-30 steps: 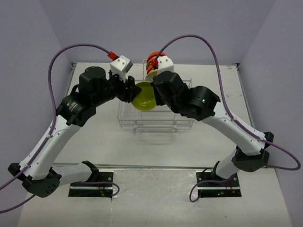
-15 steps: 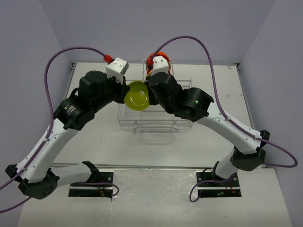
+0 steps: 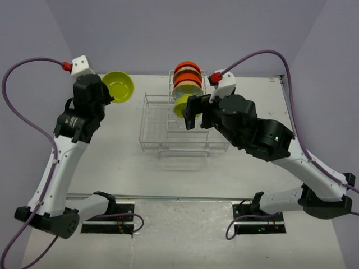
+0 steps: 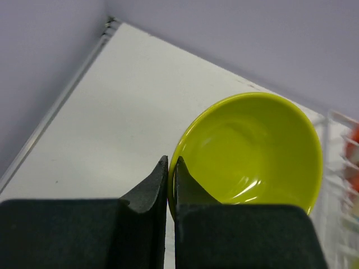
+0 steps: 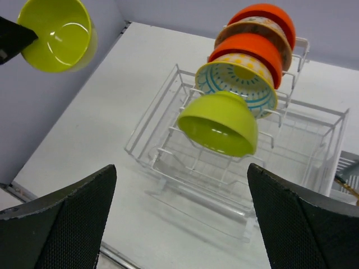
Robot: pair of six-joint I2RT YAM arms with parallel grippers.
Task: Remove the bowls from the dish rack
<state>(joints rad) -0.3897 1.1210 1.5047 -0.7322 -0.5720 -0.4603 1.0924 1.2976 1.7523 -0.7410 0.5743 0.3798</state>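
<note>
The left jaws pinch a lime-green bowl point(image 3: 118, 87) at the dish rack's point(image 3: 154, 126) ten o'clock. It likely needs lowering onto the counter point(image 3: 112, 162) next. The right jaws gape wide.

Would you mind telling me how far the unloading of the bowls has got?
No bowl is set down yet. The left gripper pinches a lime-green bowl by its rim, away from the dish rack. Five racked bowls are left; the right gripper faces them, open.
</note>
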